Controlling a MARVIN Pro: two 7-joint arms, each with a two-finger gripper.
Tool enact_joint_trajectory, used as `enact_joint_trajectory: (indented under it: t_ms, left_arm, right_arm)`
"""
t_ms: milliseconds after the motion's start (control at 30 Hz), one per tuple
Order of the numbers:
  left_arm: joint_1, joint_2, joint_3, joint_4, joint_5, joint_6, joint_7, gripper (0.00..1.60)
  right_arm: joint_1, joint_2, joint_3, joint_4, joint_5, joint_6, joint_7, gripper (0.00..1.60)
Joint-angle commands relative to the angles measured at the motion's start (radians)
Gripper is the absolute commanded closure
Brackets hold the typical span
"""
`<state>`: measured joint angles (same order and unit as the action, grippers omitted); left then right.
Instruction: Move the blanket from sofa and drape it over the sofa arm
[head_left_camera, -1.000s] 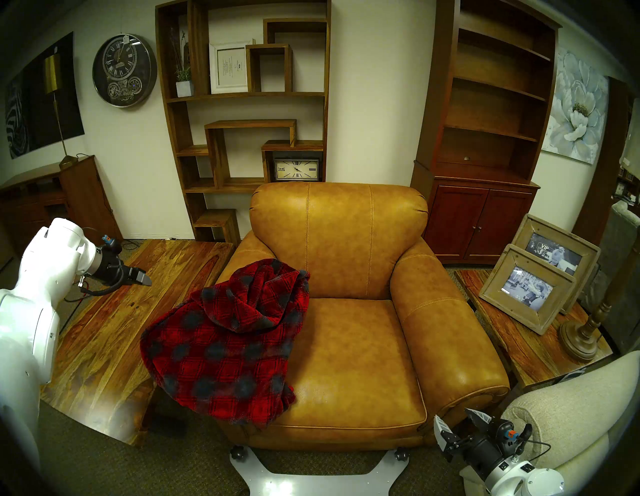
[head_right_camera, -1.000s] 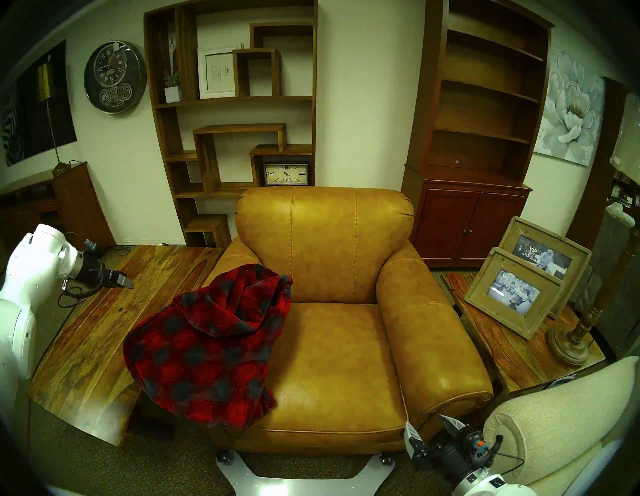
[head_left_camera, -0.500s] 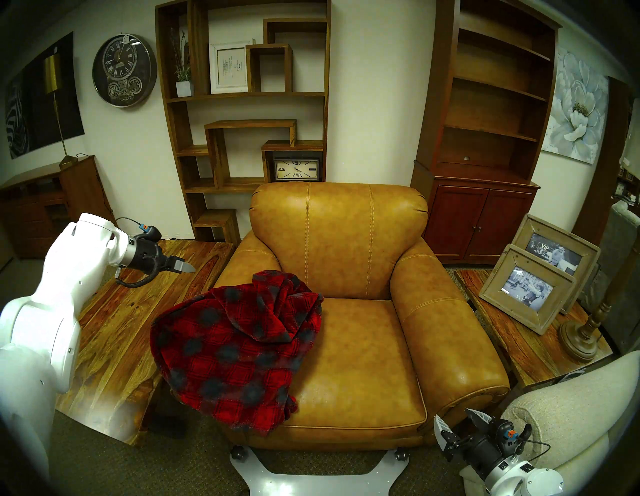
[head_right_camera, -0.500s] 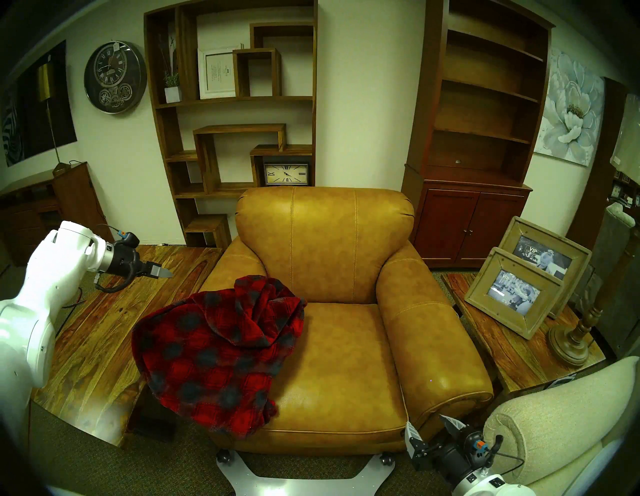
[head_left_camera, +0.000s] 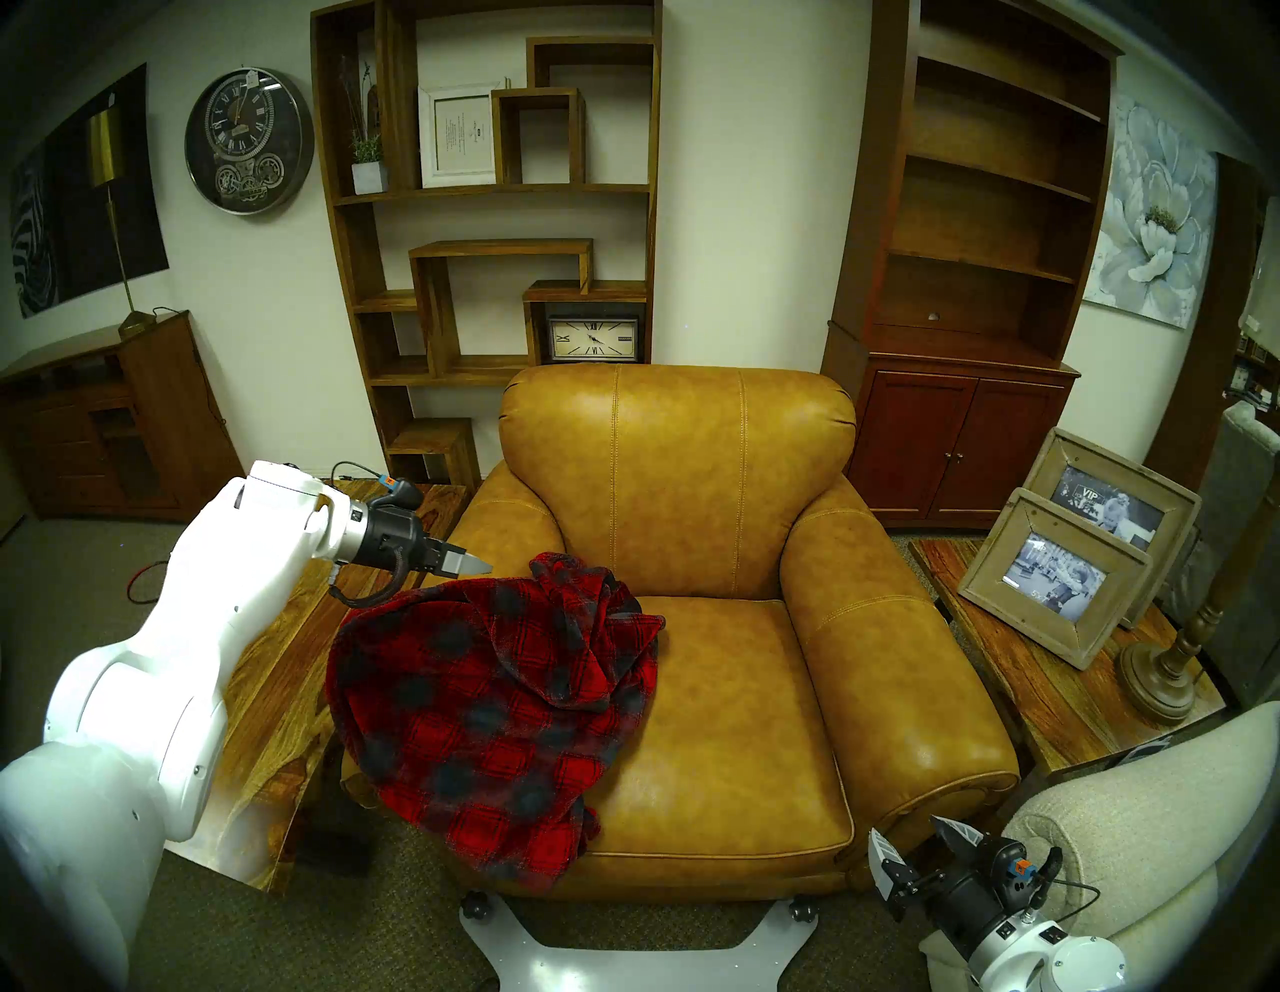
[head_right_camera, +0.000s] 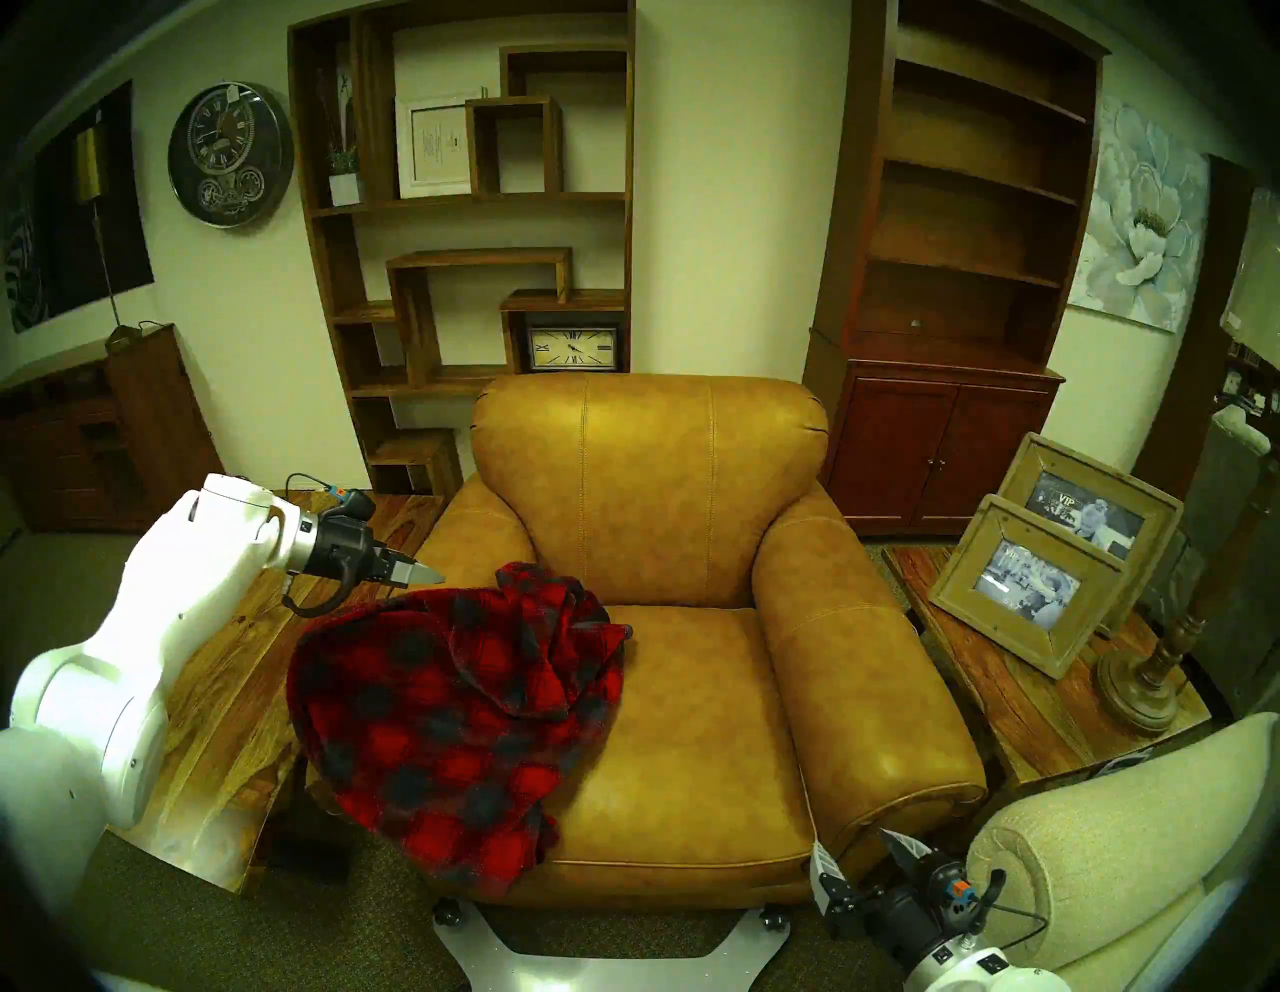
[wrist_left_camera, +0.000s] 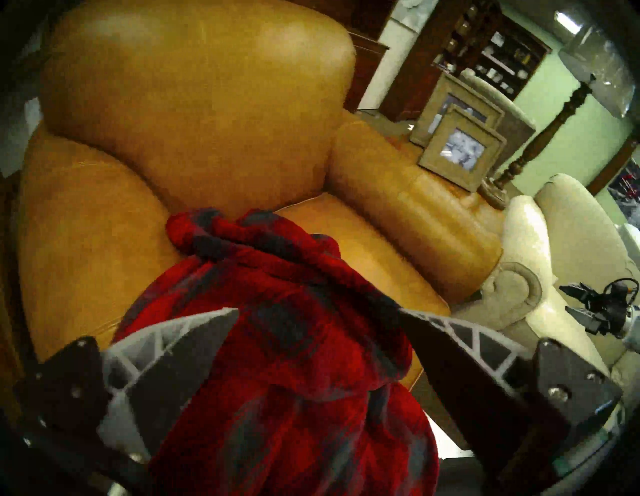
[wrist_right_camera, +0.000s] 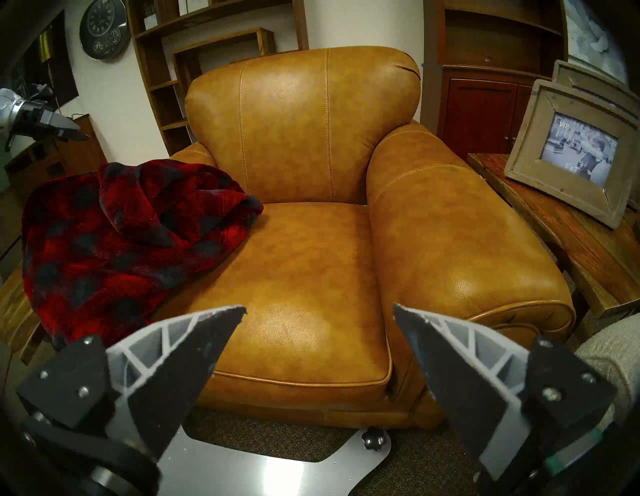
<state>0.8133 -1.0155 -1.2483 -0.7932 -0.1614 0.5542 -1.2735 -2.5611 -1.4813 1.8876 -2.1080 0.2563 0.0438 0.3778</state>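
At the lower right of the head view, the right gripper (head_left_camera: 921, 855) is seen nearest, its grey ribbed fingers (wrist_right_camera: 194, 343) spread wide with nothing between them, just beside a cream woven-fabric seat (head_left_camera: 1136, 824). Beyond it, the caramel-tan leather armchair (head_left_camera: 699, 693) fills the frame's centre. The red and dark grey plaid fleece blanket (head_left_camera: 485, 706) is draped in a bunched heap over the fat rounded left-hand armrest (head_left_camera: 505, 519) at centre left, spilling partly onto the seat cushion and down the arm's outer side. Just above the blanket's far edge, the left gripper (head_left_camera: 474, 564) is held on its white arm, pointing towards the chair; in the left wrist view its fingers (wrist_left_camera: 194, 332) are seen wide apart and empty, with the blanket below them. Two wooden picture frames (head_left_camera: 1060, 575) are propped on a wooden side worktop (head_left_camera: 1025, 700) at right.
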Motion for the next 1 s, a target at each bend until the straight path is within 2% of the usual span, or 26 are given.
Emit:
enact_joint_trajectory:
  t_ms: [0,333,633,967]
  left_arm:
    - [0.09,-0.055,0.011,-0.094,-0.04,-0.033,-0.053,0.0]
    - [0.196,-0.036,0.013,-0.202,-0.049,-0.071,-0.04,0.0]
    - [0.281,-0.071,0.021,-0.298,-0.049,-0.11,-0.015,0.0]
    - [0.38,-0.044,0.001,-0.383,-0.041,-0.136,0.057,0.0]
  right_arm:
    - [0.003,0.001,-0.002,-0.014,0.0,-0.002,0.002,0.0]
    - [0.007,-0.002,-0.001,-0.009,-0.002,-0.002,0.002,0.0]
    - [0.011,-0.005,-0.001,-0.004,-0.005,-0.002,0.003,0.0]
    - [0.015,-0.008,0.0,0.0,-0.008,-0.002,0.003,0.0]
